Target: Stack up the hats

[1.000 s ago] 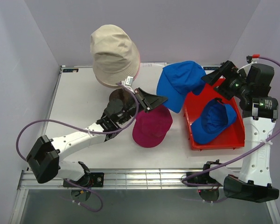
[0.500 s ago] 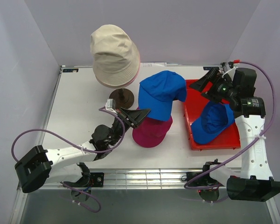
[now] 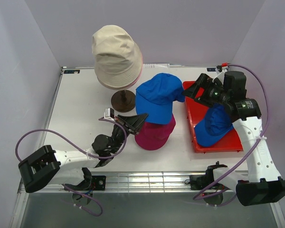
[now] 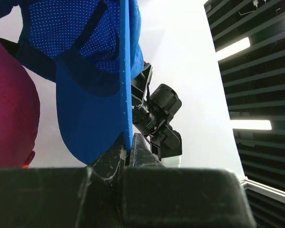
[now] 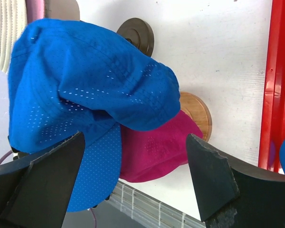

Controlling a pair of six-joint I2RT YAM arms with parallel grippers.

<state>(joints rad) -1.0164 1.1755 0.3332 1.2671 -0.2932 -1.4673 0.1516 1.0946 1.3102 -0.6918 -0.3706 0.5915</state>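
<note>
My left gripper (image 3: pixel 142 117) is shut on the brim of a blue cap (image 3: pixel 156 96) and holds it up over the magenta cap (image 3: pixel 156 134). In the left wrist view the brim (image 4: pixel 92 118) is pinched between the jaws (image 4: pixel 129 143), with the magenta cap (image 4: pixel 9 109) to the left. My right gripper (image 3: pixel 194 90) stands open just right of the held cap with nothing in it; in its own view (image 5: pixel 133 175) the blue cap (image 5: pixel 85 80) overlaps the magenta cap (image 5: pixel 156 142). A beige bucket hat (image 3: pixel 116 54) sits high at the back, a pink rim (image 3: pixel 141 69) showing beneath it.
A red bin (image 3: pixel 228 142) on the right holds a second blue cap (image 3: pixel 217 124). A dark round stand (image 3: pixel 123 99) sits below the beige hat. A light wooden disc (image 5: pixel 199 111) shows under the magenta cap. The table's near rail (image 3: pixel 147 180) runs along the front.
The blue cap has travelled left and toward me, from beside the red bin to over the magenta cap, in my left gripper. My right gripper followed leftward, staying open.
</note>
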